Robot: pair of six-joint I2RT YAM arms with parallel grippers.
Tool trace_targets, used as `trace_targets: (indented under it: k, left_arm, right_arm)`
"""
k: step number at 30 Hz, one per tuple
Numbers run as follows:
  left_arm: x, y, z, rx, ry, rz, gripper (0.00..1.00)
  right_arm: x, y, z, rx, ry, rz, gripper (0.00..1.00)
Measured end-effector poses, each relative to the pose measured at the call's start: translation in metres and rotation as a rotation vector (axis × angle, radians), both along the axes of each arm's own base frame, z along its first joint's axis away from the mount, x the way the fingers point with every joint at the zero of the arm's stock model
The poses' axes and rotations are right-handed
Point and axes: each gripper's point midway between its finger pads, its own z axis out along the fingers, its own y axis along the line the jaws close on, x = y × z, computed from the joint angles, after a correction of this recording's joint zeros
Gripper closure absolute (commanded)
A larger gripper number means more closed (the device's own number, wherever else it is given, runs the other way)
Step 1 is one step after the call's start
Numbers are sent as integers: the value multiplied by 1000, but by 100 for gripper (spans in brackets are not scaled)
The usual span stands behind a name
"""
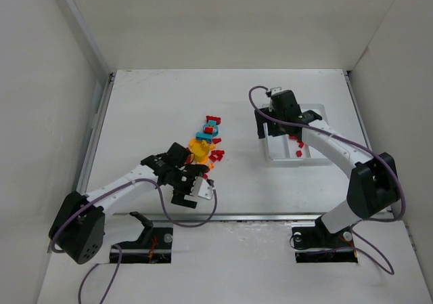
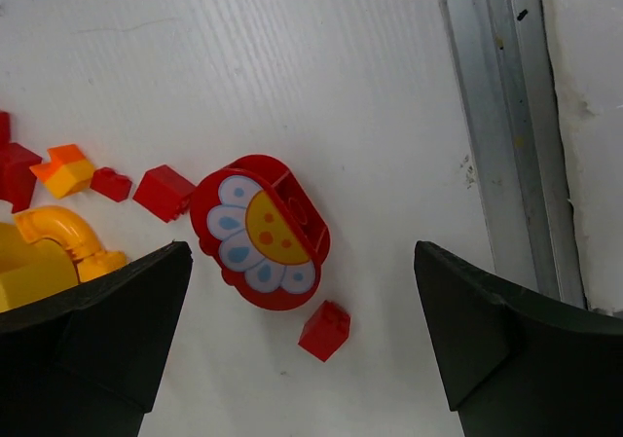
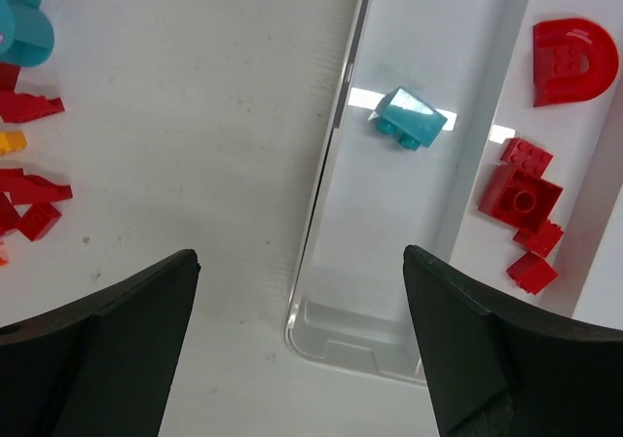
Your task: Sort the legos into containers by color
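Top external view first: my left gripper (image 2: pixel 302 262) hangs jaws wide over the loose legos (image 1: pixel 208 141) mid-table. My right gripper (image 3: pixel 300 262), equally wide, hovers over the tray (image 3: pixel 380 242). A teal brick (image 3: pixel 411 118) lies in the pile-side compartment, red pieces (image 3: pixel 521 199) next.

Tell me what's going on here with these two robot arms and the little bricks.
Two arms are sorting lego pieces by color into a white tray. The right gripper hangs open and empty over the tray, where one teal brick lies in one compartment and several red pieces in the next. The left gripper is open above a red flower-printed piece at the edge of the loose pile on the table, holding nothing.
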Motion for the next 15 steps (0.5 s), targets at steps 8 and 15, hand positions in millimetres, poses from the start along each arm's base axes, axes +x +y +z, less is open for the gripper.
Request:
trace_targets:
  k: [8, 15]
  left_arm:
    - [29, 3, -12, 48, -76, 104, 35]
    - [32, 10, -23, 71, -94, 147, 35]
  right_arm:
    - [-17, -5, -9, -11, 7, 5, 9]
    - [-15, -5, -8, -10, 1, 7, 9]
